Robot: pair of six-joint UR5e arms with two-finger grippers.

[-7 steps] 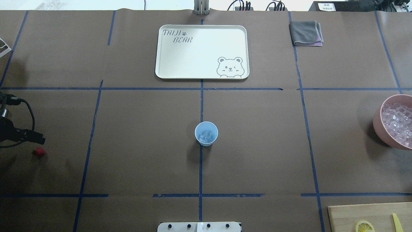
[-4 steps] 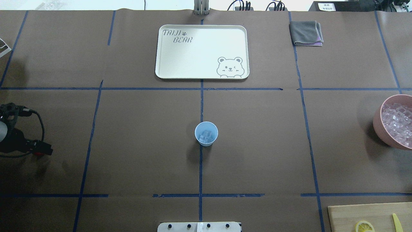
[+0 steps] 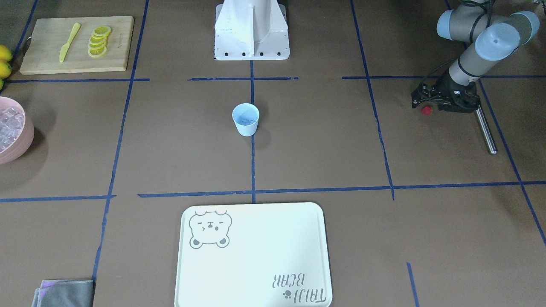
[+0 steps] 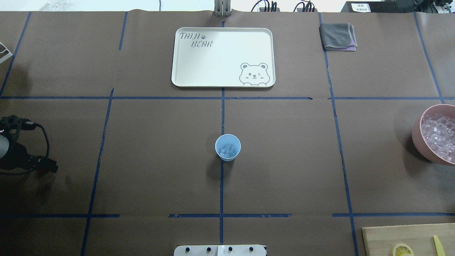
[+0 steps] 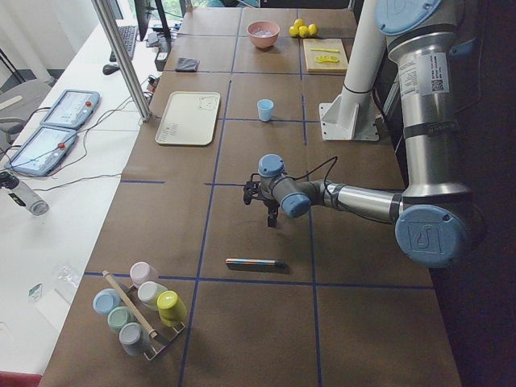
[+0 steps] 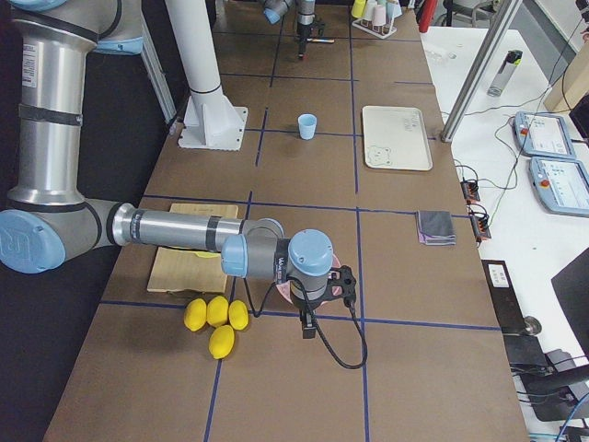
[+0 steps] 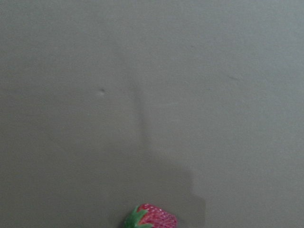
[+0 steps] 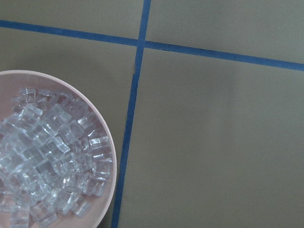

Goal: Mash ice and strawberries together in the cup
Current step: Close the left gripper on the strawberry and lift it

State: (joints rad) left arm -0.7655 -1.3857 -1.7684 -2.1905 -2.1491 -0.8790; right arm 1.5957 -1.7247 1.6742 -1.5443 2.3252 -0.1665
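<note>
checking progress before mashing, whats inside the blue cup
The cup holds a few clear ice cubes at its bottom; the strawberry is not in it. Whatever lies beneath the cubes is covered.

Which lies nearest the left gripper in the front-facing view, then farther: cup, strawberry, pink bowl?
1. strawberry, right at the left gripper, on the robot's left.
2. cup, table centre.
3. pink bowl, far edge on the robot's right.

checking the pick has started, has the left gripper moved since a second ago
Yes. In the overhead view the left gripper has shifted toward the robot's side and slightly closer to the blue tape line, now over the strawberry.
</note>
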